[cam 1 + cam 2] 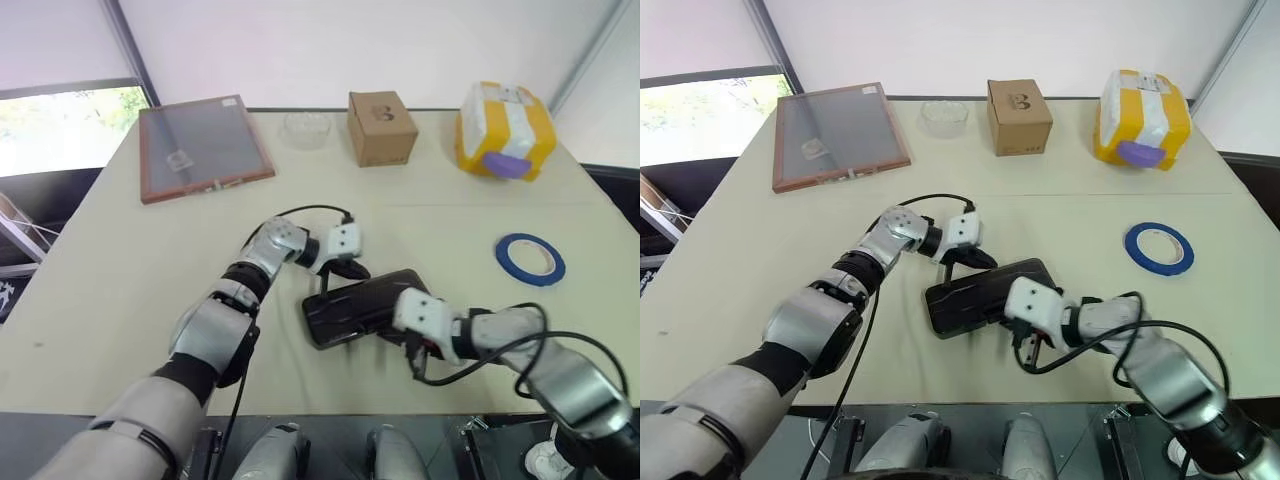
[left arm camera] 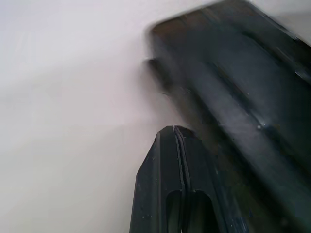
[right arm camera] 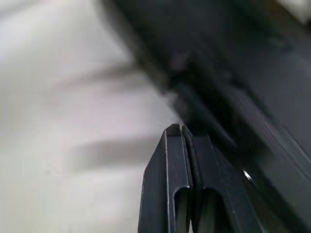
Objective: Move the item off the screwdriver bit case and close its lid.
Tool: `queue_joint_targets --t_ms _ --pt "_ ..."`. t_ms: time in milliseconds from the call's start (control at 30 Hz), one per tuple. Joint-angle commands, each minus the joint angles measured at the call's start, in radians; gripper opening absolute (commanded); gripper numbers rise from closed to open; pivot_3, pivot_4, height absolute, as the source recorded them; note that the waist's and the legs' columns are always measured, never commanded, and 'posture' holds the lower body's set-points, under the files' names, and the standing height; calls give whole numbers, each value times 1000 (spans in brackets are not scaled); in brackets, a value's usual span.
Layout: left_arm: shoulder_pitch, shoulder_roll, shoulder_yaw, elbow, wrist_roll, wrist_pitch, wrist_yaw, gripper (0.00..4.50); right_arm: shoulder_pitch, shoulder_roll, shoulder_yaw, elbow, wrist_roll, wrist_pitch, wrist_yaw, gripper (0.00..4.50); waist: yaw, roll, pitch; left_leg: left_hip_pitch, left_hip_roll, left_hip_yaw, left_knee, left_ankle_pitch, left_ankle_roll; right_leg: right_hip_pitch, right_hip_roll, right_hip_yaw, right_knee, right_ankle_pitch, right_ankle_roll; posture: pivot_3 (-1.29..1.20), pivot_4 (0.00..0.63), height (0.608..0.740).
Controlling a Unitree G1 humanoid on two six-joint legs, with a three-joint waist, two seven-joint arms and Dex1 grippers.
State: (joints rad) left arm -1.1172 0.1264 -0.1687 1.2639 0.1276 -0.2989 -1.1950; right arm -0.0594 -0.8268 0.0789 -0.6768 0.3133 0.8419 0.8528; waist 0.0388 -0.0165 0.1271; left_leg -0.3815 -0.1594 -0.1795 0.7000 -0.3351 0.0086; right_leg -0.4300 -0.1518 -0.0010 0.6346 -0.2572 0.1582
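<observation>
Both grippers' jaws together, empty.

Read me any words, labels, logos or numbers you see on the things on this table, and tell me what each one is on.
No text can be read here.
Cardboard box: a small dark mark on top, too small to read.
Wood-framed panel: a small pale sticker, illegible.
Yellow and white package: a purple patch, no letters legible.
Roll of blue tape and screwdriver bit case: no print visible.

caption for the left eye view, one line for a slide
Both shut grippers flank the closed screwdriver bit case; blue tape roll lies apart on the table.
</observation>
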Motion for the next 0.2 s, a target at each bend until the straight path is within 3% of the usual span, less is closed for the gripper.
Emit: queue_joint_targets --t_ms 33,100,200 --pt "-38 63 104 -29 -97 53 -23 0 55 35 -228 -131 207 116 11 56 -6 0 1 0 1 0 -1 0 0 -1 0 0 1 0 0 0 150 740" --pt "-14 123 160 -69 -154 107 -62 0 69 70 -388 -151 326 176 -8 56 -11 1 1 -3 1 0 -1 0 0 -5 0 0 2 0 0 0 150 740" --pt "35 179 207 -157 -215 189 -97 0 55 94 -523 -137 418 212 -52 56 -12 1 1 -4 0 1 0 0 0 -4 0 0 2 0 0 0 150 740"
